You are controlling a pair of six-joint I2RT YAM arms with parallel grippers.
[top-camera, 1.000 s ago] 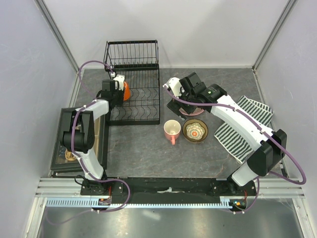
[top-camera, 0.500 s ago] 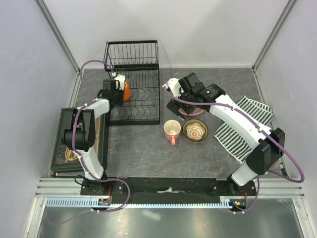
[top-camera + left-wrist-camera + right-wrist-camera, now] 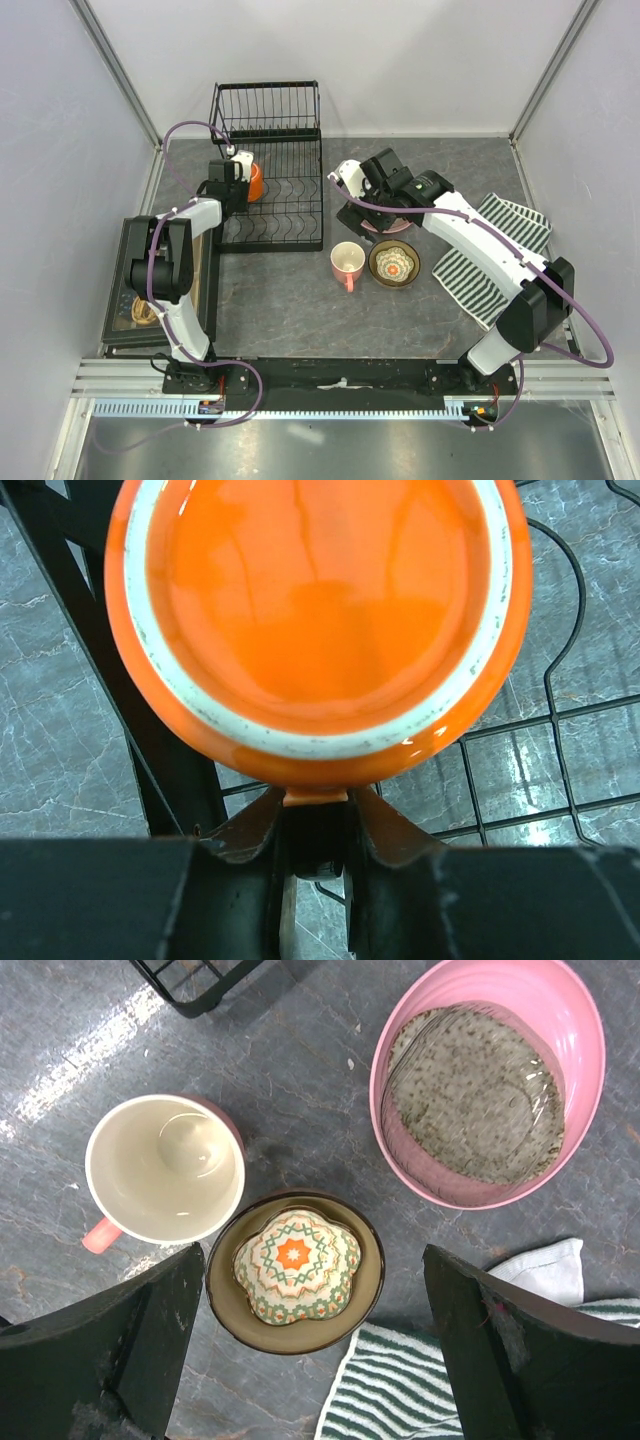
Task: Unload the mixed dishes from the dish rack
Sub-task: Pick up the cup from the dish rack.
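Directly ahead of the left tool (image 3: 318,825): orange mug (image 3: 318,610), handle (image 3: 316,796) lying between the narrow-set fingers (image 3: 250,832). Clamped or not: cannot tell.

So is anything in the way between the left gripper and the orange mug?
No, nothing visible. The left gripper has its fingers right against both sides of the handle of the orange mug, which sits in the dish rack.

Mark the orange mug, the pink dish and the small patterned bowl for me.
orange mug (image 3: 320,590): left wrist view, orange disc inside its white ring.
pink dish (image 3: 480,1095): right wrist view, speckled grey inside.
small patterned bowl (image 3: 295,1255): right wrist view, orange star at its middle.
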